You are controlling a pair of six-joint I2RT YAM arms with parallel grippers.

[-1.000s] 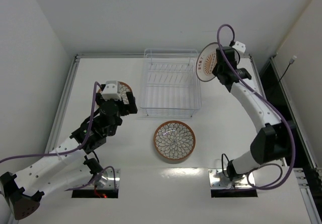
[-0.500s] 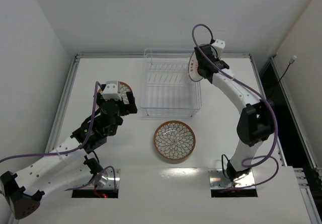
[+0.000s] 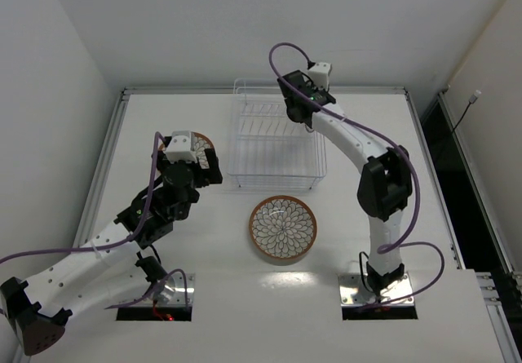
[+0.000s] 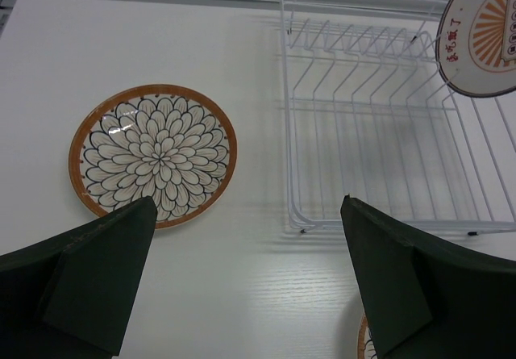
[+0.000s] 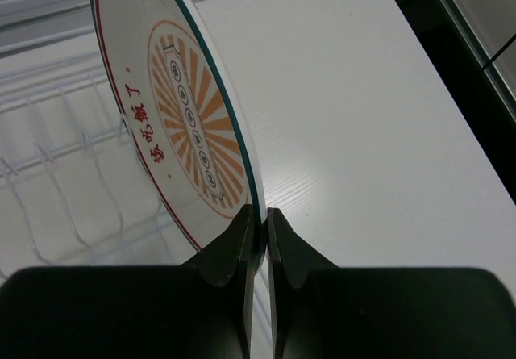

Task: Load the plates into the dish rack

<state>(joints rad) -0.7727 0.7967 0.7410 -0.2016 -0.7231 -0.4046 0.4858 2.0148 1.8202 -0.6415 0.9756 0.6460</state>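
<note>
My right gripper [image 5: 260,231] is shut on the rim of a white plate with an orange radial pattern [image 5: 187,109], held on edge above the back right part of the white wire dish rack [image 3: 276,139]. In the top view the right gripper [image 3: 297,108] hangs over the rack's back; the held plate barely shows there. It shows in the left wrist view [image 4: 484,36]. A petal-patterned plate [image 3: 282,228] lies flat in front of the rack. Another petal plate [image 4: 153,156] lies left of the rack. My left gripper [image 4: 250,294] is open and empty above the table beside it.
The rack [image 4: 379,125] holds no plates; its wire dividers [image 5: 56,157] run under the held plate. The table's raised rim [image 3: 122,94] runs along the back and left. White walls close in at the back and left. A dark gap lies beyond the table's right edge [image 3: 440,135].
My right arm has swung left with the plate, from beyond the rack's right back corner to over the rack's back. The left arm has not moved.
</note>
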